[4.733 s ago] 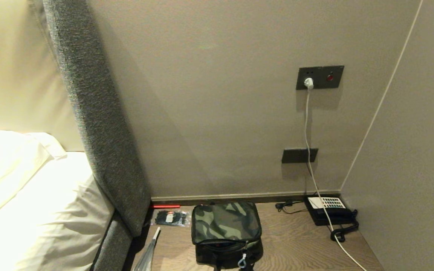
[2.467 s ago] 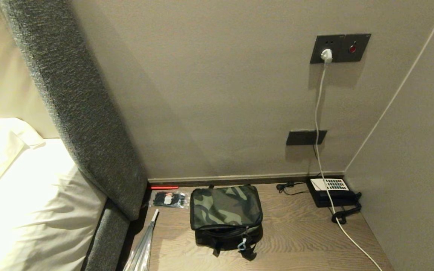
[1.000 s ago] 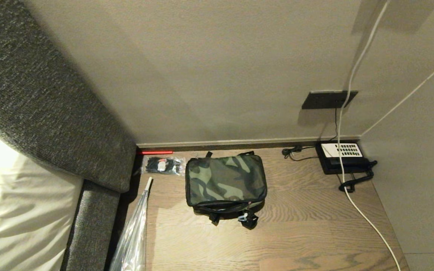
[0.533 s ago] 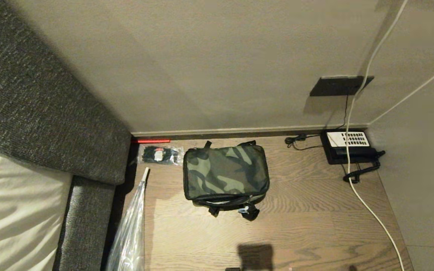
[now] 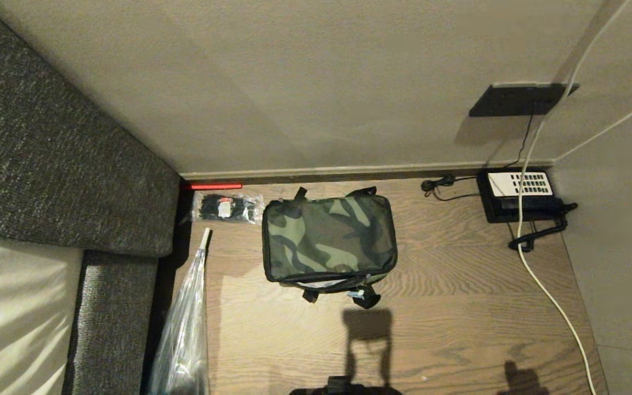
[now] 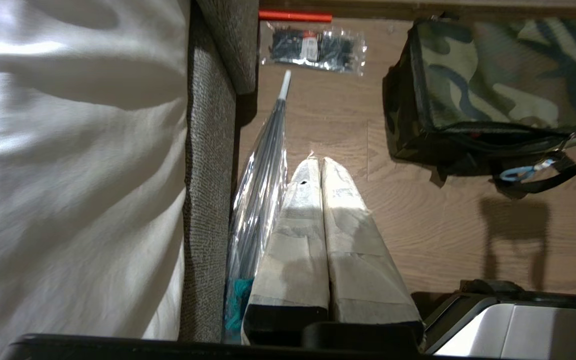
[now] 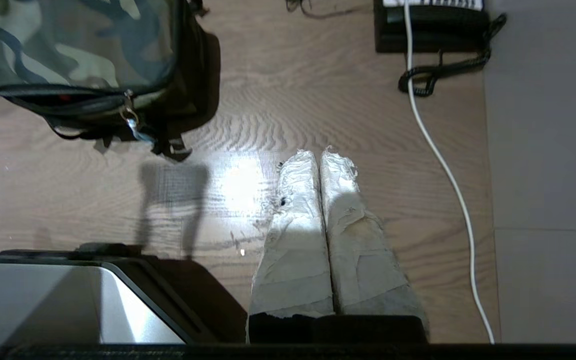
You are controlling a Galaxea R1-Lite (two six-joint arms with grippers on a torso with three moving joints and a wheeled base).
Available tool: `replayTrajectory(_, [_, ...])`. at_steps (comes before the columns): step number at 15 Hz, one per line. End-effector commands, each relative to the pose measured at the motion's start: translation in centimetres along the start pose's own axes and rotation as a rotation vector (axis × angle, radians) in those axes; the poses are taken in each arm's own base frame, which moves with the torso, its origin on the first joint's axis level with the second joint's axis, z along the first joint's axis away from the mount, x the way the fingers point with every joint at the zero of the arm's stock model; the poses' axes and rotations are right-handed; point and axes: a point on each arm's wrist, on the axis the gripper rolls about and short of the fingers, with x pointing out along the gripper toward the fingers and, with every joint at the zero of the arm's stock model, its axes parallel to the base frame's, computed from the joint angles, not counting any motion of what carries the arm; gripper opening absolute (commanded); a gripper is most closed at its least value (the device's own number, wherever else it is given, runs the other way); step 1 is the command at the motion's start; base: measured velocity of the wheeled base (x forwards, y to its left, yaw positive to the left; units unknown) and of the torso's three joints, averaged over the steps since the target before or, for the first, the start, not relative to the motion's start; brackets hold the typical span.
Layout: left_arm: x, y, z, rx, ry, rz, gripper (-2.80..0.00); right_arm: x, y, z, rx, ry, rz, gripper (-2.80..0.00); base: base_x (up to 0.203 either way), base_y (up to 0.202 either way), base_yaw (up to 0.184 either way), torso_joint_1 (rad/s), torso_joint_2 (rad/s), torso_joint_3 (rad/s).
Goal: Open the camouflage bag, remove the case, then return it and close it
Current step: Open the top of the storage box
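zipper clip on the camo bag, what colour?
Light blue. The zipper clip hangs at the camouflage bag's front edge; it shows best in the left wrist view.

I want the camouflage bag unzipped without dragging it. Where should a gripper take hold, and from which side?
Grip the light blue zipper clip hanging at the near edge of the camouflage bag, coming from the robot's side of the wooden surface. The clip dangles free below the lid seam, so it likely offers the easiest pinch. Both grippers, left and right, are shut and clear of it.
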Motion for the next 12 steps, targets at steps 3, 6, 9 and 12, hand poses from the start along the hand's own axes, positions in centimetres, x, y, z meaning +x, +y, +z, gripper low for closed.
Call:
replayTrajectory(3, [0.02,0.0,-0.09,0.002,0.003,0.0,-2.8,0.0,0.0,0.01,-0.001,-0.002,0.001,-2.8,0.0,0.0,0.0,0.004,0.0,-0.2])
replayTrajectory(6, [0.01,0.0,-0.09,0.002,0.002,0.0,-2.8,0.0,0.01,0.0,-0.012,-0.001,0.003,-2.8,0.0,0.0,0.0,0.003,0.01,-0.201])
replayTrajectory(9, [0.01,0.0,-0.09,0.003,0.001,0.0,-2.8,0.0,0.02,-0.02,-0.028,0.001,0.007,-2.8,0.0,0.0,0.0,0.001,0.0,-0.094])
replayTrajectory(12, [0.02,0.0,-0.09,0.002,0.003,0.0,-2.8,-0.04,0.01,0.16,-0.031,-0.008,0.007,-2.8,0.0,0.0,0.0,0.002,0.0,-0.013])
